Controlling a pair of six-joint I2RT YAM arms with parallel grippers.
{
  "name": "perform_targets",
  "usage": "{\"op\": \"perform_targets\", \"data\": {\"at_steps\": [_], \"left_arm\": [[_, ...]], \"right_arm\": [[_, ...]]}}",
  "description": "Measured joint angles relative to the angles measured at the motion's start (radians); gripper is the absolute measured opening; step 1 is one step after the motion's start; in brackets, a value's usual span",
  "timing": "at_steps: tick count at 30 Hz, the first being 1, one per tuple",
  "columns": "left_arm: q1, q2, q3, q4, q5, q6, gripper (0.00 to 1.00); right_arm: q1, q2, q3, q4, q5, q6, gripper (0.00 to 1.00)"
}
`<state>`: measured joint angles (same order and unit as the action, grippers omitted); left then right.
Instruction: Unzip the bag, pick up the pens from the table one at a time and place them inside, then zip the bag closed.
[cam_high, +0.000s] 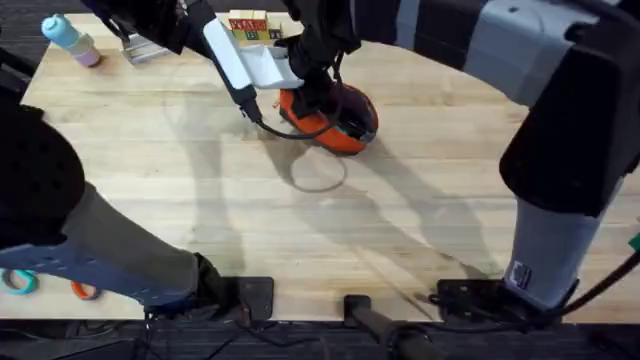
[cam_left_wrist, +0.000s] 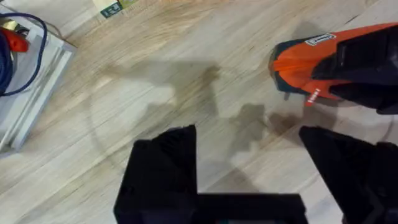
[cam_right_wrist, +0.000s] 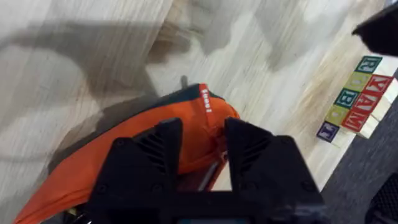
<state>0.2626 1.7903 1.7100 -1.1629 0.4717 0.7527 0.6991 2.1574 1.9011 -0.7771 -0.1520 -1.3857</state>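
The orange bag (cam_high: 335, 120) is lain on the bench (cam_high: 400, 220), its contents hidden. The right claw is closing around its top. The left claw (cam_left_wrist: 249, 155) is held wide apart, empty.

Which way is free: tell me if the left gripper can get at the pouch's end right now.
Probably yes. The left gripper hangs open over bare table, apart from the orange pouch; nothing lies between. The right gripper sits on the pouch farther along.

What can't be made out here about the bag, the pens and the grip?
- Zipper state: overhead, the bag is half covered by the arms; in the right wrist view the right gripper covers the zipper line.
- Pens: I cannot locate them on the table.
- Left gripper: open, beside the bag.
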Motion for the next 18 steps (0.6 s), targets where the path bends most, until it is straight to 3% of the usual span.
{"op": "perform_targets", "data": {"at_steps": [3, 18], "left_arm": [[0.0, 0.0, 0.0, 0.0, 0.0, 0.0, 0.993], [0.0, 0.0, 0.0, 0.0, 0.0, 0.0, 0.993]], "right_arm": [[0.0, 0.0, 0.0, 0.001, 0.0, -0.001, 0.327], [0.0, 0.001, 0.0, 0.05, 0.003, -0.002, 0.309]]}}
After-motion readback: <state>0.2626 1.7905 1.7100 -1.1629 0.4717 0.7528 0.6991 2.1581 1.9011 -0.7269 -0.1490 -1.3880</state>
